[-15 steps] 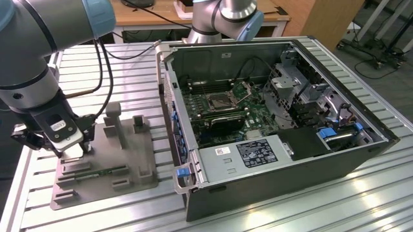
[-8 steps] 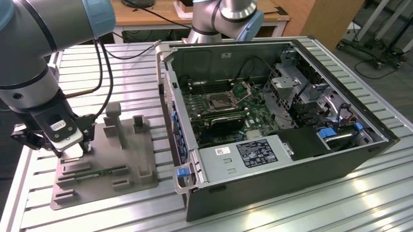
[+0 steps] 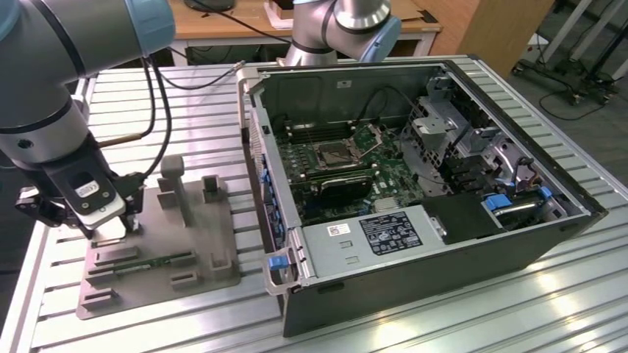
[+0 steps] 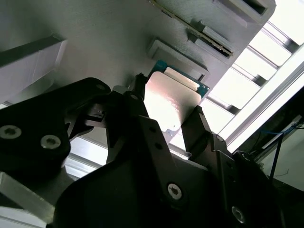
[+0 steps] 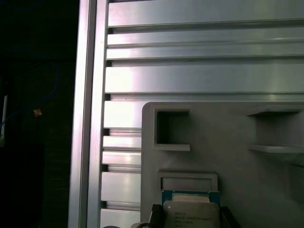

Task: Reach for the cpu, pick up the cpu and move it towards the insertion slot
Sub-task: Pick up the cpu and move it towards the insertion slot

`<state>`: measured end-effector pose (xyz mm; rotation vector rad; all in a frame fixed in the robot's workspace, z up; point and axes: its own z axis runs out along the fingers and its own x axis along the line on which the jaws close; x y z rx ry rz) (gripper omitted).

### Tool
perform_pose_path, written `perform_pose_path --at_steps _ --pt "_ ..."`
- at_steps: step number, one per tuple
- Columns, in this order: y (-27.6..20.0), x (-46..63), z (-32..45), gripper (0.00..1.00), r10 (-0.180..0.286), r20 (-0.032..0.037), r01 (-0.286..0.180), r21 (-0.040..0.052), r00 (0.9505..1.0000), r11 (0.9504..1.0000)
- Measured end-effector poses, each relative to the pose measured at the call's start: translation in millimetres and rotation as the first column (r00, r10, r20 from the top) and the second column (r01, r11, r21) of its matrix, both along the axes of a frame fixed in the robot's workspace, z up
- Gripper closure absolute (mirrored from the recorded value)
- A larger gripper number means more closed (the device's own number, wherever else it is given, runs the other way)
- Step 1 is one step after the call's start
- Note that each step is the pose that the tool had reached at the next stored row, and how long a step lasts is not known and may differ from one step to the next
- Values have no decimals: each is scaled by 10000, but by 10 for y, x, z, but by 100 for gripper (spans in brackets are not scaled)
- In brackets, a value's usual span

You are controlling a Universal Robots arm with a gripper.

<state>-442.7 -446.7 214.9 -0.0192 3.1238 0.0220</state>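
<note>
The cpu [image 4: 172, 102], a flat silvery square with a green rim, lies between my gripper's [image 4: 167, 100] two dark fingers [image 4: 138, 90], which press against its opposite edges. In the first wrist view the cpu [image 5: 191, 213] sits low over the grey fixture plate [image 5: 228, 161], with my gripper [image 5: 190, 216] flanking it. I cannot tell whether it is lifted off the plate. In the exterior view my gripper [image 3: 112, 225] is at the plate's [image 3: 201, 243] left edge. The insertion slot [image 3: 332, 154], a dark square socket with a silver frame, is inside the open computer case, well to the exterior view's right.
The open computer case [image 3: 442, 243] stands on a ribbed aluminium table [image 3: 471, 316]. Upright grey posts [image 3: 173, 173] rise from the fixture plate, and a green memory stick [image 3: 147, 262] lies on it. A second arm's base [image 3: 324, 37] stands behind the case.
</note>
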Motion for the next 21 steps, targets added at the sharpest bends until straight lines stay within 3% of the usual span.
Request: perform_pose_path --at_steps 11,21 --pt "0 0 128 45 0 2 0 1 10000 10000" --pt "0 0 139 45 1 1 -1 1 10000 10000"
